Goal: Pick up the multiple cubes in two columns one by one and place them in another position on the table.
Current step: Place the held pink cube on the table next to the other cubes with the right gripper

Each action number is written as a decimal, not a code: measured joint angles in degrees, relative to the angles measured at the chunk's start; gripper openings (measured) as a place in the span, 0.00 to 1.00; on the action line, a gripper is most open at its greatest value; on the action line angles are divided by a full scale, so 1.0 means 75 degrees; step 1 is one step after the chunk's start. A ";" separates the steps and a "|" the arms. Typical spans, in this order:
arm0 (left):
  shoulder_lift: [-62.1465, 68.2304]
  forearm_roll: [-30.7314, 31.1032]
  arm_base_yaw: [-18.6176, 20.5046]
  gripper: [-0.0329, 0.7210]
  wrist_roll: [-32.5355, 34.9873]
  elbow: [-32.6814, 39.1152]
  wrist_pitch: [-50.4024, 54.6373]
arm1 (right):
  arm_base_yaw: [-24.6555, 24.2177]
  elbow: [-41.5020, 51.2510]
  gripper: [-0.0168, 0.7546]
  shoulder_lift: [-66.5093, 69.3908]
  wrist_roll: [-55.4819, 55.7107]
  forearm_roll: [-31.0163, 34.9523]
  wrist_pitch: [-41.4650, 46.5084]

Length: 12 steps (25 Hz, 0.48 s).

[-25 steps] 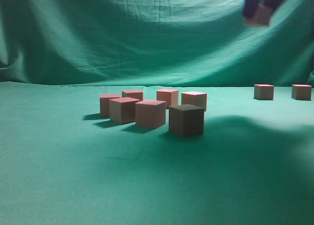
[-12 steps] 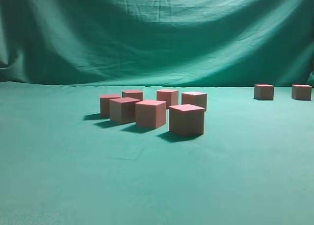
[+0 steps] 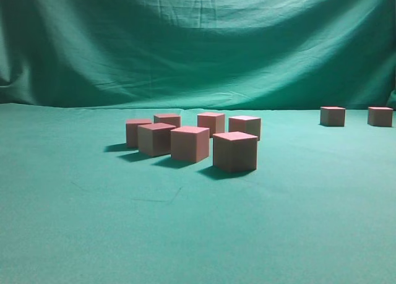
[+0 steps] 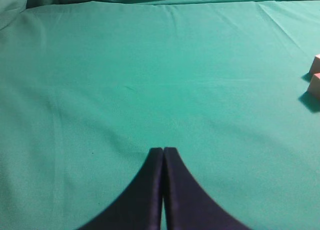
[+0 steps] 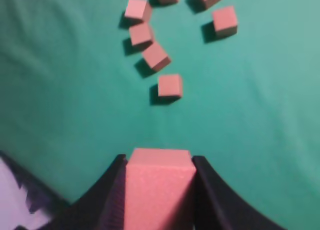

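Observation:
Several pink cubes sit grouped in two rough columns mid-table, the nearest cube [image 3: 235, 151] in front. Two more cubes [image 3: 333, 116] [image 3: 380, 116] stand apart at the far right. Neither gripper shows in the exterior view. In the right wrist view my right gripper [image 5: 160, 161] is shut on one cube [image 5: 160, 190], held high above the group of cubes [image 5: 170, 85] on the table [image 3: 297, 222]. My left gripper [image 4: 163, 151] hovers shut and empty over bare cloth, with two cubes [image 4: 315, 84] at that view's right edge.
A draped green backdrop [image 3: 198, 43] rises behind the table. In the right wrist view a pale patch [image 5: 12, 200] beyond the cloth's edge shows at the lower left.
The right gripper with its cube, seen at the exterior view's top right a second ago, has left that view. Its shadow over the nearest cube is gone.

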 joint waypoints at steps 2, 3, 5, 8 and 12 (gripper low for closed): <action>0.0000 0.0000 0.0000 0.04 0.0000 0.0000 0.0000 | 0.0078 0.0640 0.36 -0.0086 -0.0325 0.0324 -0.0029; 0.0000 0.0000 0.0000 0.04 0.0000 0.0000 0.0000 | 0.0145 0.0970 0.36 -0.0099 -0.0527 0.0451 -0.0027; 0.0000 0.0000 0.0000 0.04 0.0000 0.0000 0.0000 | 0.0400 0.1562 0.36 -0.0097 -0.0897 0.0769 -0.0151; 0.0000 0.0000 0.0000 0.04 0.0000 0.0000 0.0000 | 0.0944 0.2125 0.36 -0.0097 -0.1255 0.1046 -0.0753; 0.0000 0.0000 0.0000 0.04 0.0000 0.0000 0.0000 | 0.1756 0.2254 0.36 0.0010 -0.1393 0.1150 -0.1559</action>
